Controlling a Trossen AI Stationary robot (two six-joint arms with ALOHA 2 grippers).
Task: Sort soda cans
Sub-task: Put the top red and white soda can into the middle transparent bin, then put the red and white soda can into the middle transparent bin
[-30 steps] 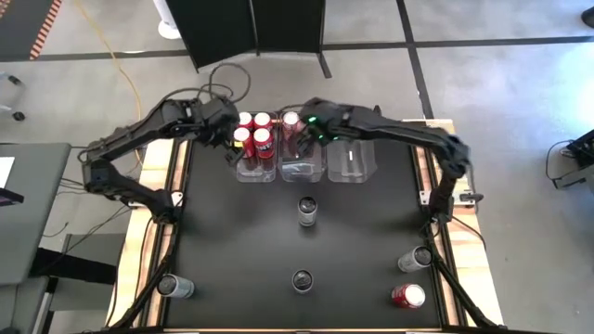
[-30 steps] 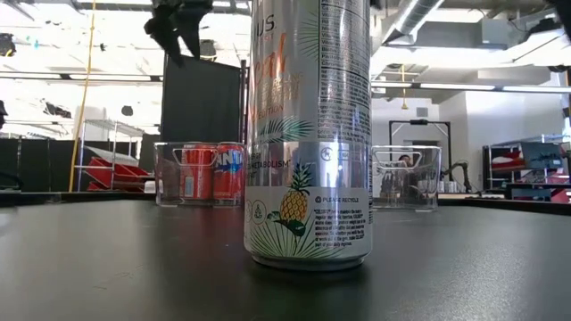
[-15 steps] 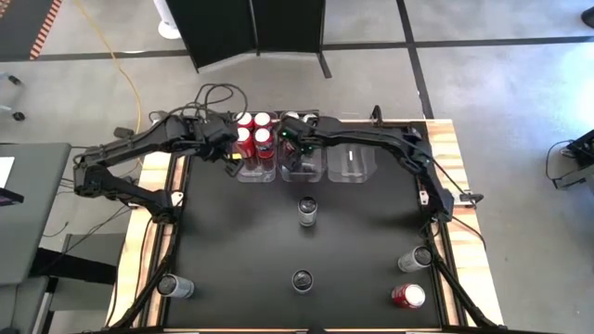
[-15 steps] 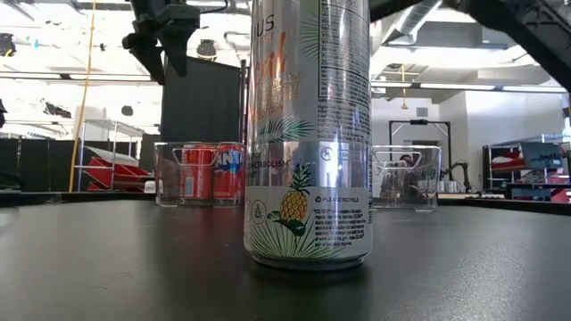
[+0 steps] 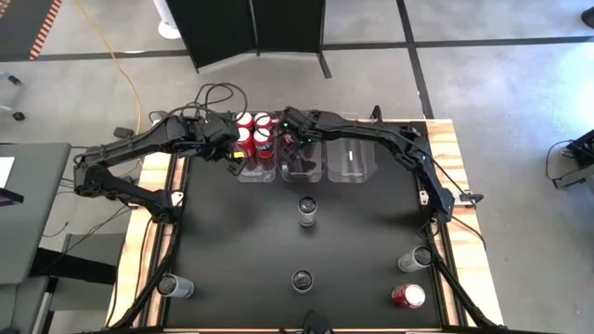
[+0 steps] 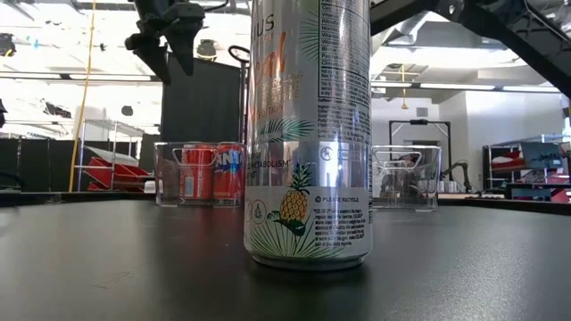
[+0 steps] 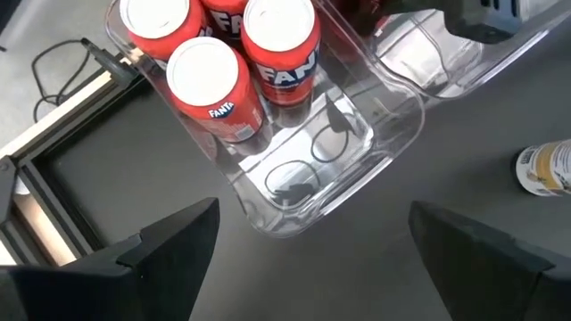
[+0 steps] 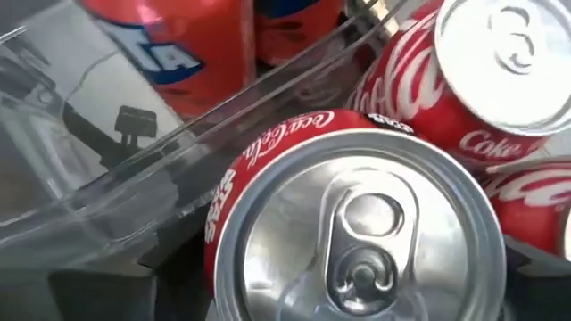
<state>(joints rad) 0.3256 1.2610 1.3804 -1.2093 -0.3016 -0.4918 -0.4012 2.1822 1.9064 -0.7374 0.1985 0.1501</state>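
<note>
1. Reach is what changed: a second ago my right arm sat higher over the middle bin (image 5: 303, 173); now my right gripper (image 5: 295, 141) is down at that bin's far end.
2. My right wrist view is filled by the silver top of a red Coca-Cola can (image 8: 357, 234), upright, with two more Coke cans just beside it inside the clear wall. I cannot tell whether I still grip it or have let go.
3. My left gripper (image 7: 312, 241) has drawn back a little and hovers spread wide and empty over the near end of the left bin (image 7: 299, 221), where the red Fanta cans (image 7: 210, 85) stand together at the far end.
4. I judge this can to be as good as delivered. Five remain loose on the table (image 5: 241, 241):
   - a silver can near the middle (image 5: 306, 211)
   - another nearer the front (image 5: 302, 279)
   - one at the front left corner (image 5: 174, 286)
   - one at the right edge (image 5: 415, 260)
   - a red can just in front of it (image 5: 406, 296)
5. The right bin (image 5: 351, 163) seems to hold nothing yet.
6. The tabletop is matt black with a pale wooden border (image 5: 445, 148). In the low view, a tall silver can with a pineapple print (image 6: 308, 134) blocks the middle.
7. Beyond lies a grey floor, a dark panel (image 5: 255, 28) and a yellow cable (image 5: 125, 65).
</note>
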